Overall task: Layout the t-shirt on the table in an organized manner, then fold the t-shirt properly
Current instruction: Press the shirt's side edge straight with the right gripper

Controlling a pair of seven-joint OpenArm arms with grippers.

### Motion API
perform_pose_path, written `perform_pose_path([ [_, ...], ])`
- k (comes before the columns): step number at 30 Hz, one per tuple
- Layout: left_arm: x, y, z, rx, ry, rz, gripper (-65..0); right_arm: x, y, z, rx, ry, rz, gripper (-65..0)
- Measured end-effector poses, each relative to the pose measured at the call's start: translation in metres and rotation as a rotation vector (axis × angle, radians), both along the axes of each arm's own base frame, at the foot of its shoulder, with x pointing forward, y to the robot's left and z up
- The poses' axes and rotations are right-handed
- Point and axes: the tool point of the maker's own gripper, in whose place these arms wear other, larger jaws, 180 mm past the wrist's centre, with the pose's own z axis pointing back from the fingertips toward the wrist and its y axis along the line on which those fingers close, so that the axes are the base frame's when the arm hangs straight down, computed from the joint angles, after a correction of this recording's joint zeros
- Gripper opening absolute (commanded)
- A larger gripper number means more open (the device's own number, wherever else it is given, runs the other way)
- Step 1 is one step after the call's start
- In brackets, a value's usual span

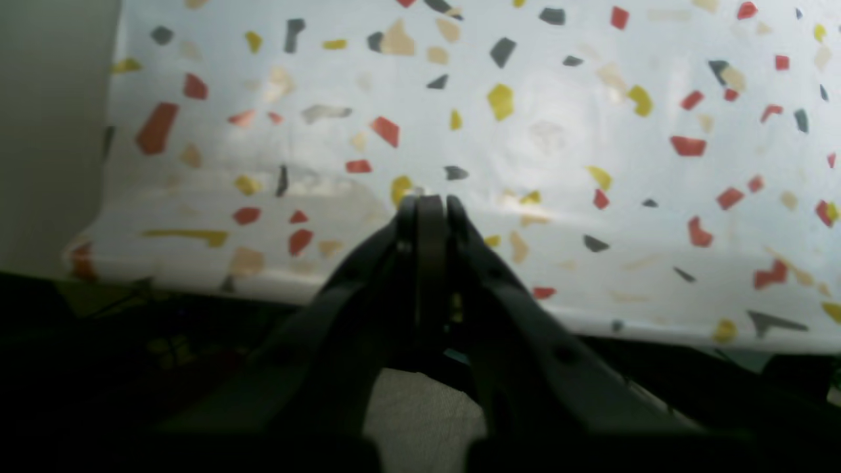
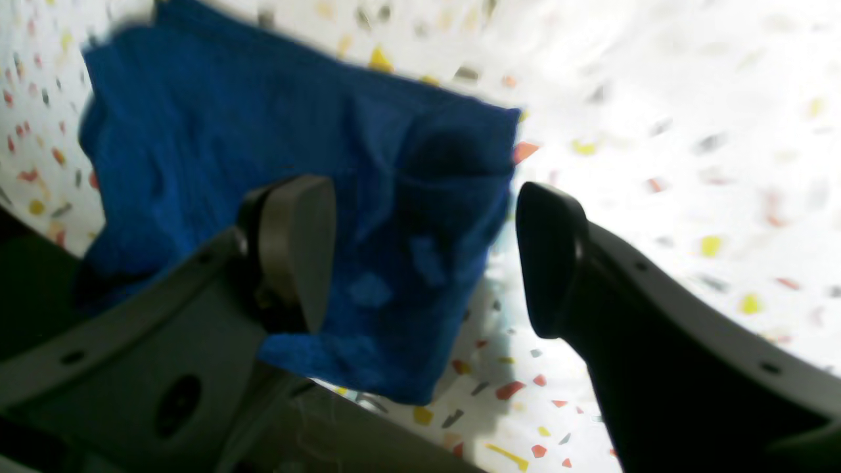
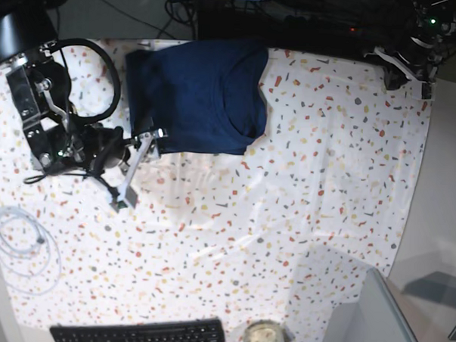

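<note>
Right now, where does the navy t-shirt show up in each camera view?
Left wrist: not in it; only the speckled table beyond the shut left tool.
Right wrist: the t-shirt fills the upper left, a corner lying between the open right tool fingers.
Base: upper middle, folded, near the table's far edge.
Shared landmark: the speckled table cloth.
</note>
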Motion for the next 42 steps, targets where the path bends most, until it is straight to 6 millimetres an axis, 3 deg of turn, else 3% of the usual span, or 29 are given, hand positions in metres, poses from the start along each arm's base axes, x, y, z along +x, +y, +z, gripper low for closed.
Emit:
perform_pose_path([
  [6, -0.001, 0.000, 0.000, -0.001, 0.001, 0.000, -65.0, 0.000, 0.002, -0.005, 0.000, 0.015, -0.006, -26.6],
  [13, -0.001, 0.000, 0.000, 0.000, 0.002, 0.001, -65.0, 0.008, 0.001, -0.009, 0.015, -0.014, -0.032, -50.0],
  [19, -0.001, 0.000, 0.000, -0.001, 0.002, 0.001, -65.0, 0.000, -0.006, -0.021, -0.007, 0.029, -0.044, -52.5],
  [24, -0.009, 0.001, -0.009, -0.010, 0.031, 0.013, -65.0, 0.002, -0.006, -0.020, -0.005, 0.021, -0.046, -64.4],
  [42, -0.008, 0.001, -0.009, -0.010, 0.028, 0.013, -65.0, 0.022, -0.001, -0.001, 0.008, -0.038, -0.035, -65.0],
])
